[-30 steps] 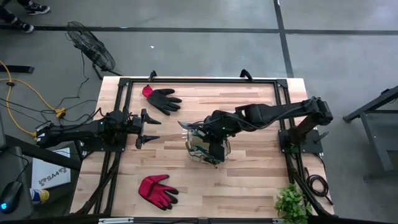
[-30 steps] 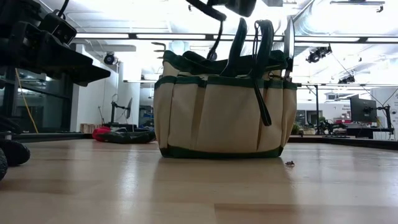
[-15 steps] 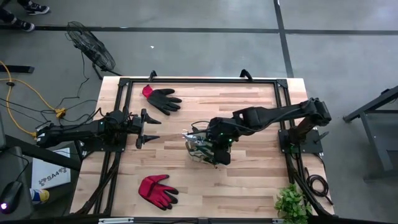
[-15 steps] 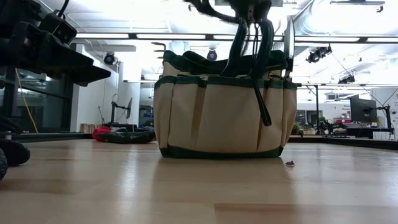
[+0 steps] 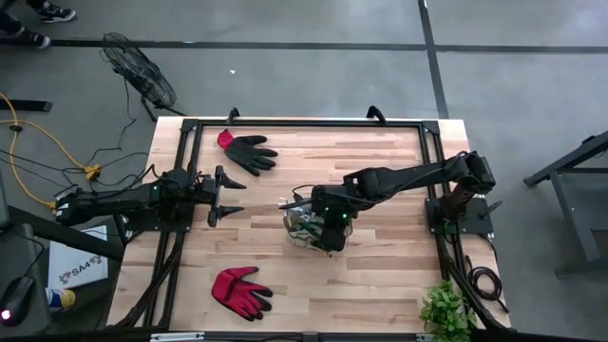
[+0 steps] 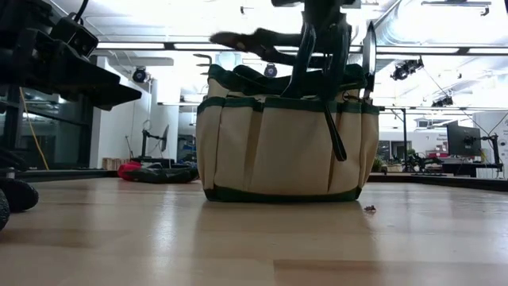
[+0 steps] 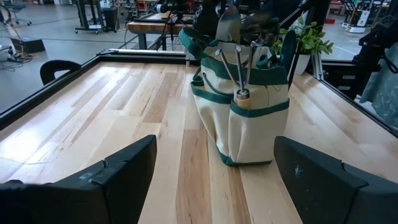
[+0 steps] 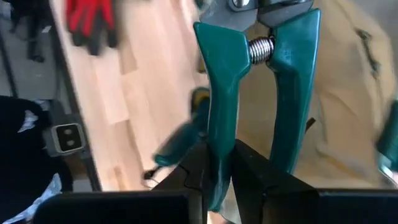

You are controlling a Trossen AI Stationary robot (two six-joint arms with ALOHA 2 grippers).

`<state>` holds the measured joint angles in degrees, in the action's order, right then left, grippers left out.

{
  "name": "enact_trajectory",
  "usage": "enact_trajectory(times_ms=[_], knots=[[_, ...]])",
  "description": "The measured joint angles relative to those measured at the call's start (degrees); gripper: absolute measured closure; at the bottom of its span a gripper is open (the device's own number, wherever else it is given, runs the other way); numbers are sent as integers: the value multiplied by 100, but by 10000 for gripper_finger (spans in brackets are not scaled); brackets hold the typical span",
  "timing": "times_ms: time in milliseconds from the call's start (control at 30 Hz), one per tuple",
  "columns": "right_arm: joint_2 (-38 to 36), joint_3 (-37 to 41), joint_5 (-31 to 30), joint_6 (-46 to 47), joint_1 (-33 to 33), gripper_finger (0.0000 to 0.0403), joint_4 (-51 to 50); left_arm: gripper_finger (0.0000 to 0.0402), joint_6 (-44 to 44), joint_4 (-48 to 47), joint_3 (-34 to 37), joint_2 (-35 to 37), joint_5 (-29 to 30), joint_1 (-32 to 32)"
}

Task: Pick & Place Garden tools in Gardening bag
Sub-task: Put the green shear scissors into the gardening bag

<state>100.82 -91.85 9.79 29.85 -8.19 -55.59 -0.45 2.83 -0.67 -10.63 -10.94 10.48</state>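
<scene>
The beige gardening bag (image 5: 313,226) stands upright on its base mid-table; it also shows in the low view (image 6: 278,147). A fork (image 7: 239,68) and a trowel blade (image 7: 227,25) stick up out of it. My right gripper (image 5: 323,217) is just above the bag's rim, shut on a green-handled pruner (image 8: 249,68). My left gripper (image 5: 223,195) waits open at the table's left, its fingers facing the bag (image 7: 242,124). The black-and-red glove (image 5: 249,150) lies at the far left. The red glove (image 5: 239,290) lies at the near left. My right gripper pinches one of the pruner's green handles (image 8: 217,134) between its two fingers, near the handle's free end. The fingers lie along the handle. The other handle (image 8: 292,93) stays free beside it. The pruner is clear of the table, over the bag's opening, its head (image 6: 230,38) toward the table's left.
A leafy plant (image 5: 446,309) stands at the table's near right corner. A black frame (image 5: 304,122) runs around the table. Bare wood lies between the bag and my left gripper.
My right gripper has come down over the bag with the pruner and shifted a little toward the table's right. The pruner's head now shows lower, close above the bag's rim. The bag has stayed in place.
</scene>
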Motion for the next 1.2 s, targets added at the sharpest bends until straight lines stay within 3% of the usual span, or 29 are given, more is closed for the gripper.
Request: enact_trajectory(times_ms=[333,767,1200], knots=[[0,0,-212,322,35,368,-810,82,0,0,0,0,2,0],[0,0,-69,-453,47,368,-994,82,0,0,0,0,5,1],[260,-1,-87,-613,98,368,-967,82,0,2,0,2,11,2]])
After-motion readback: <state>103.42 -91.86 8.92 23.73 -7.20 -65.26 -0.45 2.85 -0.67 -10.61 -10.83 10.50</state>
